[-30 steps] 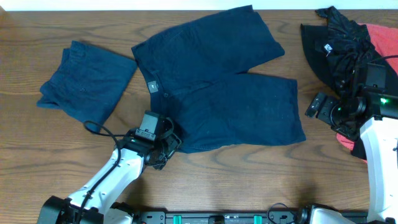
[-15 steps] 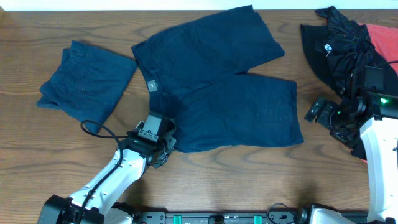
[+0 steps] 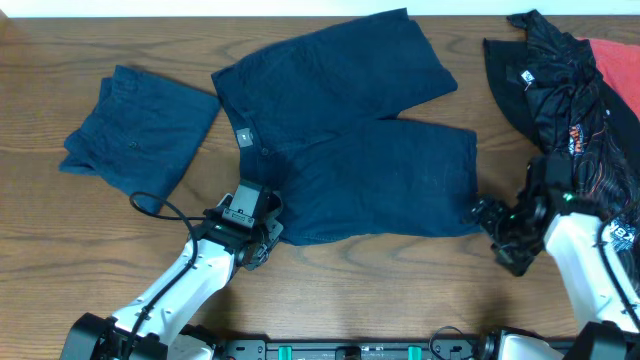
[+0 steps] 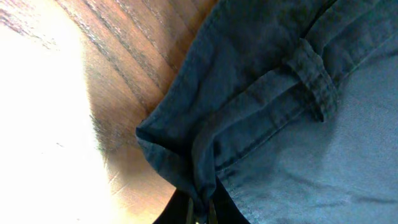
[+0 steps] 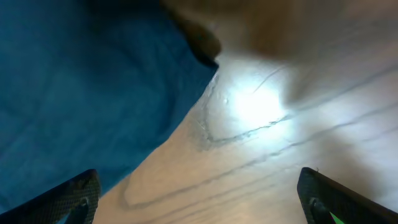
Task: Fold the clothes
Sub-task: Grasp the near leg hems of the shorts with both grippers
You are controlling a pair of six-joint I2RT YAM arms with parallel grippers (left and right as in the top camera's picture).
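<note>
Matt, creased woven cloth forms the wide dark navy-blue shorts (image 3: 350,150) and the smaller folded navy shorts (image 3: 135,130), on a smooth brown wooden counter (image 3: 400,290) with visible grain and a faint sheen.

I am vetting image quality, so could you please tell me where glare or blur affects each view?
Overhead: evenly lit, right gripper motion-blurred, navy shorts clear. Left wrist: left side blown out white over the table, belt loop sharp. Right wrist: soft focus, glare patch on the table beside the shorts' blurred edge.
</note>
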